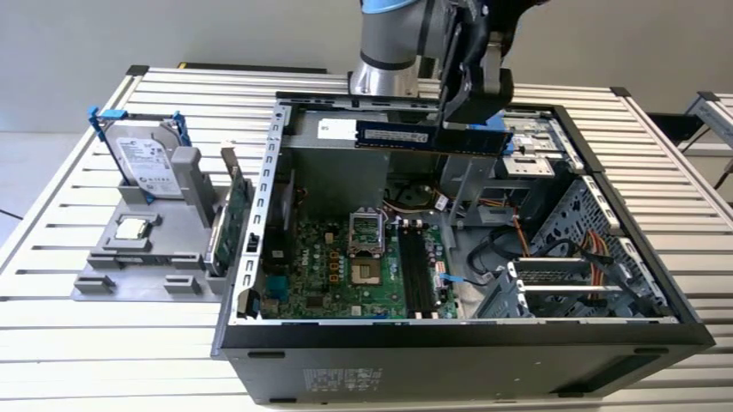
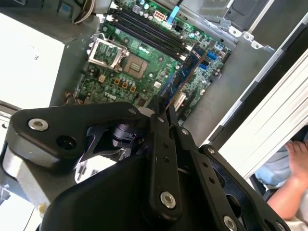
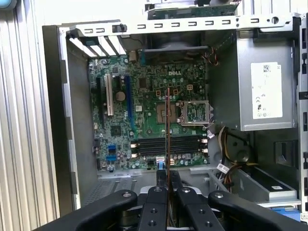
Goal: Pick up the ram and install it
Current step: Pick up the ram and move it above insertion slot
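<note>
The black gripper (image 3: 168, 179) was seen closest to the lens in the first wrist view, its fingers (image 3: 157, 192) closed on the ram (image 3: 168, 130), which was seen edge-on as a thin line. In the exterior view the ram (image 1: 396, 135) was held level in the air over the far side of the open computer case (image 1: 458, 339), well apart from the memory slots (image 1: 414, 279) on the green board (image 1: 326, 275).

The stick was judged light and stiff, but thin and fragile. It would best be taken by its short ends or bare edges, with chips and contacts left untouched, and it could twist in the grip if pressed off-centre.

In the exterior view the gripped middle part was hidden behind the gripper. The contact edge, its notch and the slot latches could not be made out.
</note>
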Available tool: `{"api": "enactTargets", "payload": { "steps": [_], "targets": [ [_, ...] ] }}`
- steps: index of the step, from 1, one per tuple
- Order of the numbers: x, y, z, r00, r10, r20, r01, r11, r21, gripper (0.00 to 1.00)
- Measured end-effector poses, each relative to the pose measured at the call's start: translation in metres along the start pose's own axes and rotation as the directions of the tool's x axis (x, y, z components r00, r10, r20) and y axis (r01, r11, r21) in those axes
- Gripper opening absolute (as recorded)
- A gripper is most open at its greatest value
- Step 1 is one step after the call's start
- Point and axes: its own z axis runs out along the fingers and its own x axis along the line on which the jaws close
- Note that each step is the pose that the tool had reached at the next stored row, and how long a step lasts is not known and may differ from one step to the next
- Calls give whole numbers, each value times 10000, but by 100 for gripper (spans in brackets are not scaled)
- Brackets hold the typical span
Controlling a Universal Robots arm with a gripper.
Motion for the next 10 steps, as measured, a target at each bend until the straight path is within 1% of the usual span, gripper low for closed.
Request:
{"api": "enactTargets", "payload": {
  "steps": [10],
  "targets": [
    [-15, -168, 3, 9999, 169, 1, -169, 9999, 1, 0]
  ]
}}
